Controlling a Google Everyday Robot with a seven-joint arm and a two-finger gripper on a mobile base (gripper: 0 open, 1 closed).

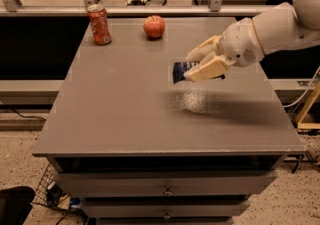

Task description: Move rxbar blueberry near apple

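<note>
Seemingly head-high camera looks down on table (125, 119), end effector (192, 66) mid-right.

Above table (125, 119) — claw (189, 67) grips rxbar blueberry (178, 72); apple (154, 26) well apart.

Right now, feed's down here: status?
End effector shut on rxbar blueberry, held above table. Apple at back edge. Soda can apart from apple, off path.
</note>
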